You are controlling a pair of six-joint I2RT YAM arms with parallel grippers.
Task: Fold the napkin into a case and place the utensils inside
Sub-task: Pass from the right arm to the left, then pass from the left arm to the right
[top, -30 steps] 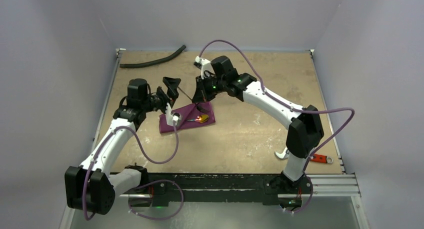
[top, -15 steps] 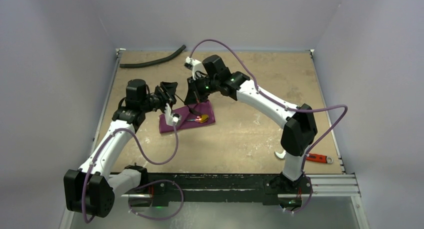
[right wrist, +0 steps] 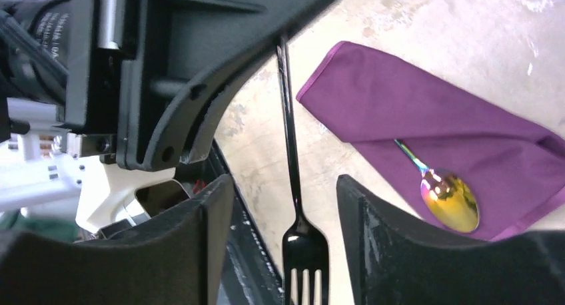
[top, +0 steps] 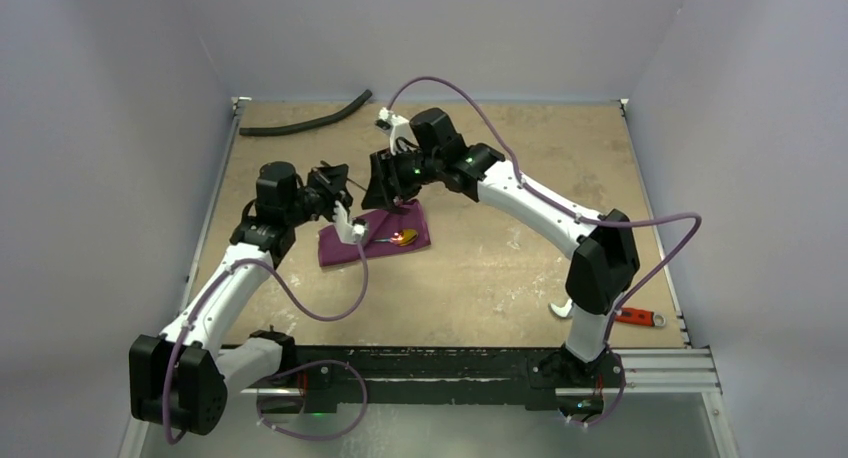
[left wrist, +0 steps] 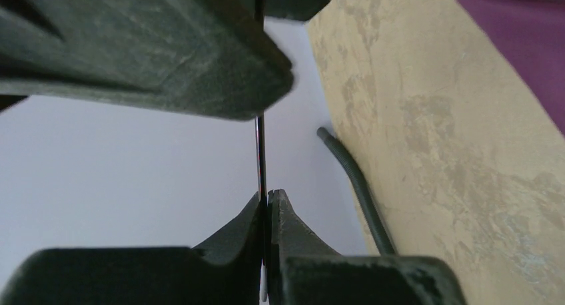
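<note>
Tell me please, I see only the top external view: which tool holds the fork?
Observer: The left tool is shut on the handle of the fork, as the left wrist view shows.
Operator: And on the other side?
Observer: The right tool stands open; the fork's tines hang free between its jaws.
Operator: What glints orange below them?
Observer: The spoon lies on the napkin, its handle seemingly under a fold, bowl outside.

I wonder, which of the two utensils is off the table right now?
The fork: the left gripper pinches its handle in the air, while the spoon lies on the napkin.
</note>
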